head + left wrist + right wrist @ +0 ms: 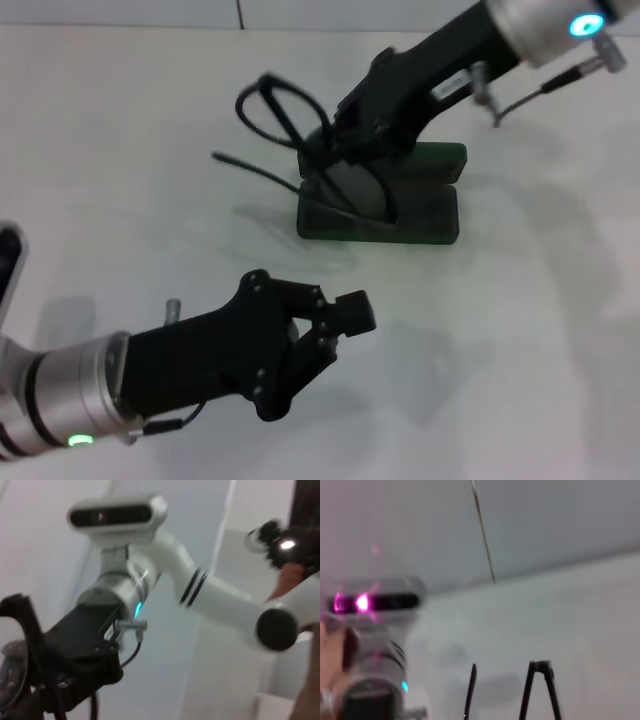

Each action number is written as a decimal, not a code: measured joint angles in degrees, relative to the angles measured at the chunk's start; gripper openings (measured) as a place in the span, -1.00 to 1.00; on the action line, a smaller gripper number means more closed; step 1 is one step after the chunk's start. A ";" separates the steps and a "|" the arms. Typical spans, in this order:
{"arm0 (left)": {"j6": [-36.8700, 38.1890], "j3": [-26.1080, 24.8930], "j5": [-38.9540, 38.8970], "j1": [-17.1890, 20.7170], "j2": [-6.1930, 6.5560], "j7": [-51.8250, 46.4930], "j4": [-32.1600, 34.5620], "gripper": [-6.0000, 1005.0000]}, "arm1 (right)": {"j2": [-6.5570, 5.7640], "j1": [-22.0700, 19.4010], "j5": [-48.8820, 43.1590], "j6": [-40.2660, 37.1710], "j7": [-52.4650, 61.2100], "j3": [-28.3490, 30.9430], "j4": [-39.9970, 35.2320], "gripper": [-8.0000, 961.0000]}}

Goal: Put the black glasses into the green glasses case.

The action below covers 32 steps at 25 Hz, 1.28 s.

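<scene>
The green glasses case (pixel 425 215) lies open on the white table, its lid (pixel 445 160) standing up at the back. My right gripper (pixel 335 145) reaches in from the upper right and is shut on the black glasses (pixel 272 108), holding them over the case's left end. One lens loop sticks out to the left above the table. One temple arm (pixel 250 168) trails left and another dips into the case. Thin black parts of the glasses show in the right wrist view (pixel 540 687). My left gripper (pixel 352 314) hangs near the front, empty, with its fingers together.
The white table (pixel 540 330) spreads around the case. The left wrist view shows my right arm (pixel 220 600) and its wrist camera (pixel 112 515). A person's hand (pixel 295 577) shows at that view's edge.
</scene>
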 joint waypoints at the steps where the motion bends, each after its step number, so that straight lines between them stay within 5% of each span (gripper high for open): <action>1: 1.06 0.05 0.04 -0.98 0.16 -0.93 0.10 -0.93 | -0.05 -1.24 1.76 -0.90 -1.51 1.74 0.13 -0.78; 7: 3.82 -0.05 0.18 -7.54 0.07 -5.58 0.85 -0.93 | -0.24 -8.05 12.72 -3.49 -10.11 6.37 1.79 -0.78; 14: 2.48 0.02 -0.07 -12.98 -0.46 -7.37 0.55 -0.93 | -0.25 -9.43 16.36 -4.52 -14.67 7.70 5.94 -0.78; 32: -5.42 -0.38 -4.32 -10.84 -0.57 -9.31 0.59 -0.93 | -0.20 -8.19 17.18 -4.54 -15.65 7.86 6.76 -0.78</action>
